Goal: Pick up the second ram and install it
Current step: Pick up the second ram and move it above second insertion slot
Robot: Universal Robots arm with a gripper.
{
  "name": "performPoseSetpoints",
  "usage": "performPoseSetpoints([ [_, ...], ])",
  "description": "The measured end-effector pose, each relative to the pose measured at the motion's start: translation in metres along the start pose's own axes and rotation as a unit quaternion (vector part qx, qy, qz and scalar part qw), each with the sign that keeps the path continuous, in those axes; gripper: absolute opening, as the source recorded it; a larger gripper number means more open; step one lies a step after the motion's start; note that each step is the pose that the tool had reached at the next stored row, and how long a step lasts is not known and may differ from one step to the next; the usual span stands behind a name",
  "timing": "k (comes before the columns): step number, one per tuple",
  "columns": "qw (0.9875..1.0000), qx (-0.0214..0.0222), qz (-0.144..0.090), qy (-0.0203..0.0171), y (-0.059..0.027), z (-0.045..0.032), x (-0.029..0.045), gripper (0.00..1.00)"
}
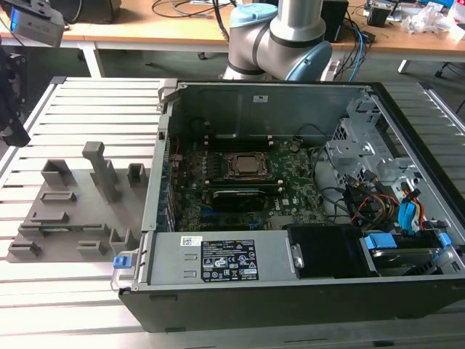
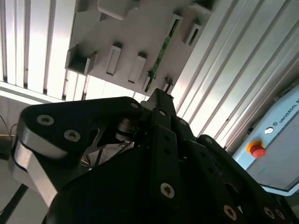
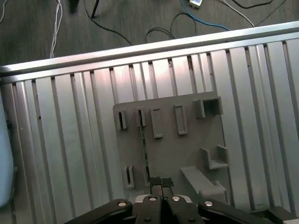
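On the grey plastic fixture plate [image 3: 187, 154], we found the thin green ram stick [image 3: 144, 149] standing on edge in a slot, presumably so it could be pinched. The black end effector [image 3: 161, 181] hovered near it, closed and empty.

Fixture plate [image 1: 73, 218] lies on slatted tabletop [image 1: 87, 109] at the exterior view's left, open PC case [image 1: 290, 291] just beside it at the right. Motherboard [image 1: 290, 182] sits inside the case, arm base [image 1: 280, 36] behind it. Second ram [image 3: 144, 144] stands in a plate slot, w/ claw [image 3: 162, 182] above the plate.
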State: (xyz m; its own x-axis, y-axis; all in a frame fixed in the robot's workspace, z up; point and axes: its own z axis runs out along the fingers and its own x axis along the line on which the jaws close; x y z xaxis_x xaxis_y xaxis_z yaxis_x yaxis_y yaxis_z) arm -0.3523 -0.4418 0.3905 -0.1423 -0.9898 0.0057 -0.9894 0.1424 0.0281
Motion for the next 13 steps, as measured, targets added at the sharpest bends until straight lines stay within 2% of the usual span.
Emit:
performPoseSetpoints([
  [2, 1.0000, -0.0005, -0.009, -0.0040, 0.0000, 0.0000, -0.0001, 0.11],
  [4, 0.9998, -0.0008, -0.017, -0.0060, 0.0000, 0.0000, 0.0000, 0.11],
  [8, 0.9991, -0.0009, -0.041, -0.0052, 0.0000, 0.0000, 0.0000, 0.11],
  [10, 0.9982, -0.0009, -0.060, -0.0047, 0.0000, 0.0000, 0.0000, 0.11],
  [13, 0.9980, -0.0009, -0.064, -0.0046, 0.0000, 0.0000, 0.0000, 0.11],
])
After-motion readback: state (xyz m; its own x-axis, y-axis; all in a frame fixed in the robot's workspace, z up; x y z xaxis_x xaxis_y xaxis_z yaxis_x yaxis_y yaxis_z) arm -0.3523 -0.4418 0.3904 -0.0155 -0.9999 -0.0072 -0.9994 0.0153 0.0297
